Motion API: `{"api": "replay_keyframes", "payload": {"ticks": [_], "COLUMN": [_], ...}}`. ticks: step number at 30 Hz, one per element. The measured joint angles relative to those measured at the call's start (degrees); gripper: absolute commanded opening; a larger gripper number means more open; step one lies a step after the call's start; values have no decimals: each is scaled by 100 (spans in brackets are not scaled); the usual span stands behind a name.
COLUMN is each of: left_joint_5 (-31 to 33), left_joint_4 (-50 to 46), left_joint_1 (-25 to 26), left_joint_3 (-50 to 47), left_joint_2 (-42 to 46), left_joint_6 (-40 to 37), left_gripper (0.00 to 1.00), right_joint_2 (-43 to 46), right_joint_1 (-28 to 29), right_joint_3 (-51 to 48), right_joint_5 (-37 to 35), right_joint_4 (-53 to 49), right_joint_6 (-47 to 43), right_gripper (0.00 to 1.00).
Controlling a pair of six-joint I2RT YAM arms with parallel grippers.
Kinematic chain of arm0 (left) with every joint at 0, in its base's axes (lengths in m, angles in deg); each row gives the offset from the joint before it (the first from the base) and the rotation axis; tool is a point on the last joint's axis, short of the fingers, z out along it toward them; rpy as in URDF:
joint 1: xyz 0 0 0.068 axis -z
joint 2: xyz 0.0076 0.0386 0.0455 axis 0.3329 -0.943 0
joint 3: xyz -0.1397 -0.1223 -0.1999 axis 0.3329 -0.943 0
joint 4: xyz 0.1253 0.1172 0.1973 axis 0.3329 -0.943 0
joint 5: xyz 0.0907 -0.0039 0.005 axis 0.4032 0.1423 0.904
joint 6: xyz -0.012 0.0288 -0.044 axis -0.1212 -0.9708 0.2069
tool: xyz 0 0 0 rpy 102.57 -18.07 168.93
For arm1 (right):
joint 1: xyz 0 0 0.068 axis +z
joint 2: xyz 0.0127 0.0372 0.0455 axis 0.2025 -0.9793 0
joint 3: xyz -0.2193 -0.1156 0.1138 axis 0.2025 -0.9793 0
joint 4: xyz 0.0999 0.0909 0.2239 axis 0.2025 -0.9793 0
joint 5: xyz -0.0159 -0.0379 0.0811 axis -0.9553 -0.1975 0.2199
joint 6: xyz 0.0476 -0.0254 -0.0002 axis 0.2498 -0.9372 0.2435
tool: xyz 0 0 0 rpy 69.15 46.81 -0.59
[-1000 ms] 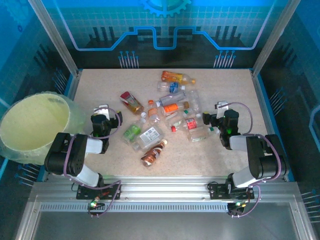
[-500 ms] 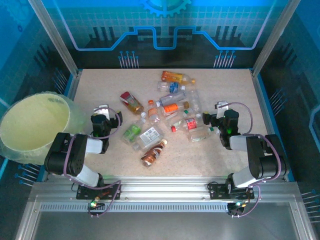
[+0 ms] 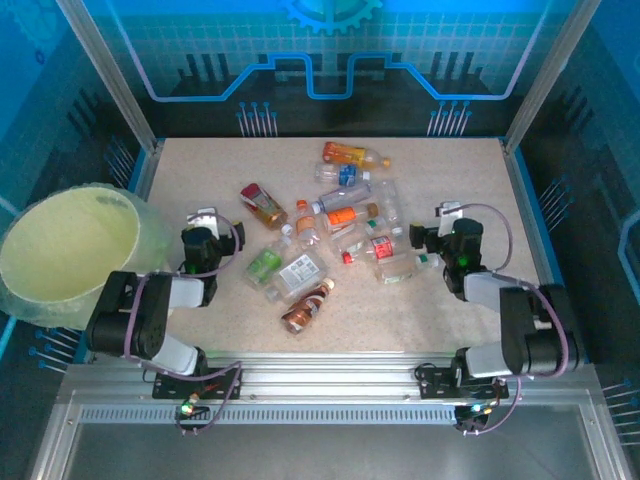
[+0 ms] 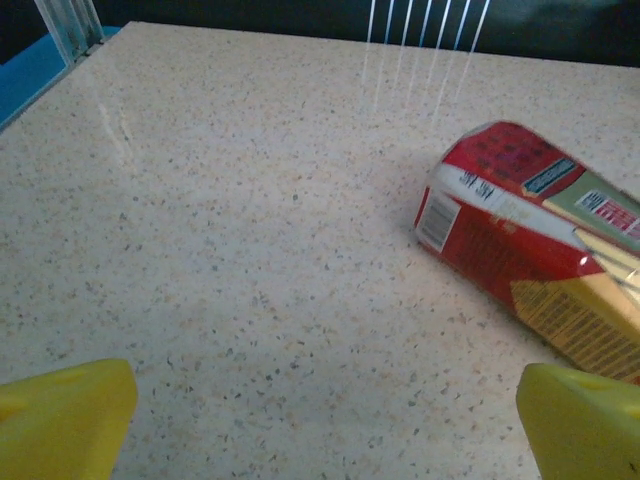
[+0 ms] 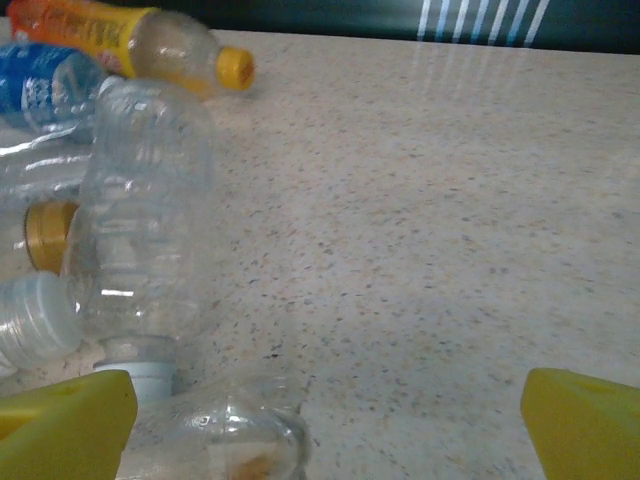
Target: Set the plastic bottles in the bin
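Several plastic bottles (image 3: 330,225) lie scattered in the middle of the speckled table. The pale yellow bin (image 3: 65,250) stands off the table's left edge. My left gripper (image 3: 206,222) hovers above the table, open and holding nothing (image 4: 325,440); a red-labelled bottle (image 4: 530,250) lies ahead to its right. My right gripper (image 3: 443,215) is open too, with nothing held (image 5: 325,440). A clear bottle (image 5: 150,220) lies ahead on its left, and another clear one (image 5: 225,435) sits just inside its left fingertip (image 5: 65,425). An orange-labelled bottle (image 5: 110,35) lies farther back.
A blue-labelled bottle (image 5: 40,85) lies beside the orange one. A brown bottle (image 3: 307,305) and a green one (image 3: 264,265) lie nearest the front. Metal frame posts (image 3: 120,85) and blue walls ring the table. Bare tabletop (image 3: 440,170) stretches at the back right.
The right arm has shifted slightly to the right. The left arm and the bottles have stayed in place.
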Motion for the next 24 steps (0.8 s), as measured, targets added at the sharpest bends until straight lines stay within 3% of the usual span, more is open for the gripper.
{"api": "replay_keyframes", "payload": {"ticks": [9, 15, 24], "left_joint_5": [527, 647, -1130], "left_joint_4": [-1056, -2761, -4166], "left_joint_1": [234, 391, 396], "left_joint_3": [221, 866, 973], "left_joint_2": [1414, 2253, 3082], "left_joint_6": [293, 1593, 3283], "left_gripper": [99, 99, 99], "right_joint_2": [1447, 1864, 2124], "right_joint_1": [2, 0, 2], "right_joint_3": [1005, 944, 350], "right_joint_5": [-304, -542, 35], "right_joint_4": [-2581, -4439, -5226], "right_joint_6": [1725, 4065, 6553], "right_gripper": [100, 100, 98]}}
